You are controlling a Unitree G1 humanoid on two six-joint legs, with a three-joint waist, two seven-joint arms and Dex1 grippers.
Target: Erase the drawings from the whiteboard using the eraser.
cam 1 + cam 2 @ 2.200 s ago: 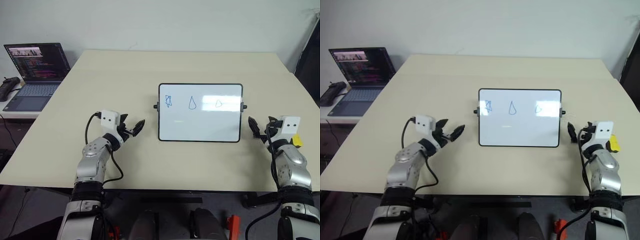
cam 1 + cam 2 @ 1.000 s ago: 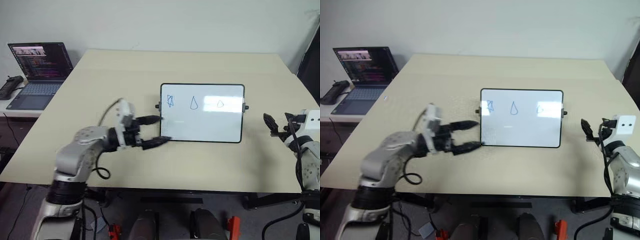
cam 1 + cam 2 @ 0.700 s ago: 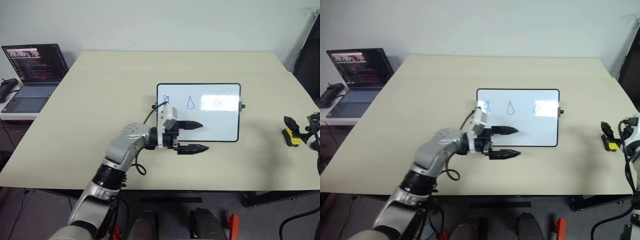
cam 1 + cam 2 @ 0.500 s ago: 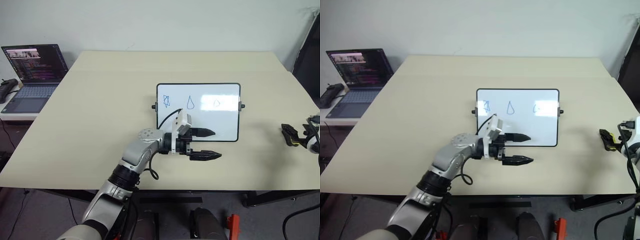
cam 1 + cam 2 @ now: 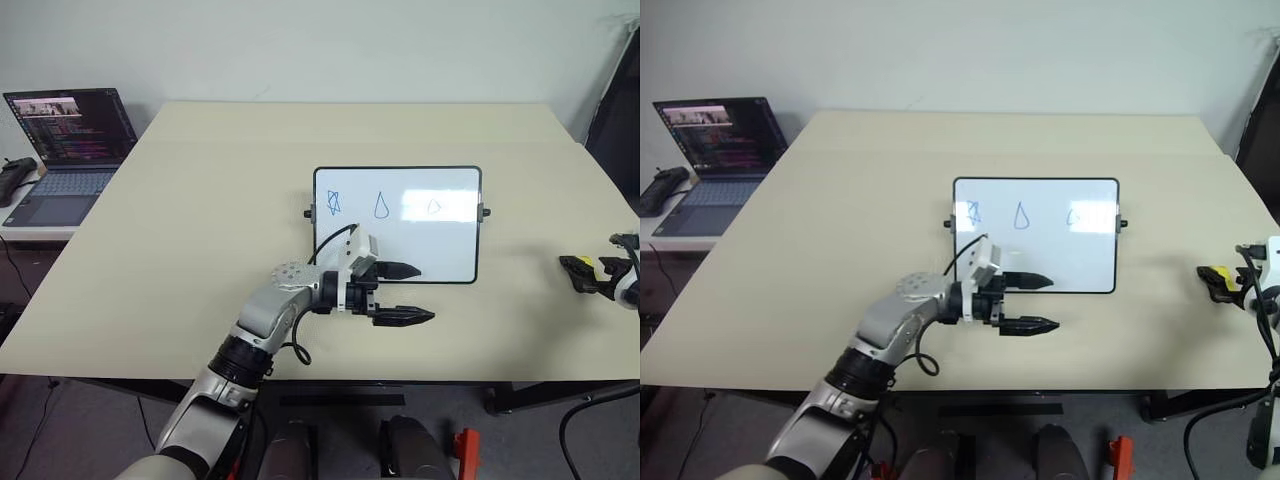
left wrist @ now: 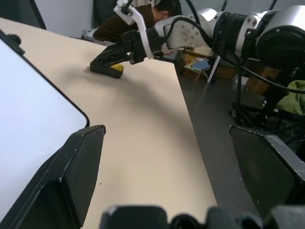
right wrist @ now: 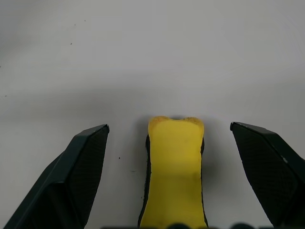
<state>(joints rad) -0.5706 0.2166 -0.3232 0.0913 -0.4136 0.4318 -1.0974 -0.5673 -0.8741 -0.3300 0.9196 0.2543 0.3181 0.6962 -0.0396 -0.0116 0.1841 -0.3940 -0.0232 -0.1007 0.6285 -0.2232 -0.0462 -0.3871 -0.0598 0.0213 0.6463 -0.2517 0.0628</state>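
Beige, smooth-topped bench (image 5: 200, 200) carrying the working set, viewed from the robot's head. At far left, on a separate low white surface, an open dark laptop (image 5: 62, 140) with a lit screen. Left gripper (image 5: 405, 292): reaching across the near middle of the bench and pointing right, its two black jaws spread apart and empty; the farther jaw lies over the near edge of the whiteboard, the nearer jaw over bare bench just in front of it. Rectangular glossy whiteboard (image 5: 420, 240) with a thin dark frame and a small black knob on each short side: propped up at a tilt at bench centre. Three small blue marker drawings (image 5: 381, 205) in a row along its far half, from left to right a crossed scribble, a teardrop outline and a rounded triangle, all intact. Small bright yellow eraser (image 7: 174, 167): on the bench near its right edge, well apart from the whiteboard. Right gripper (image 5: 577, 272): low at the eraser, jaws released and standing wide on either side of it, neither seen touching it.
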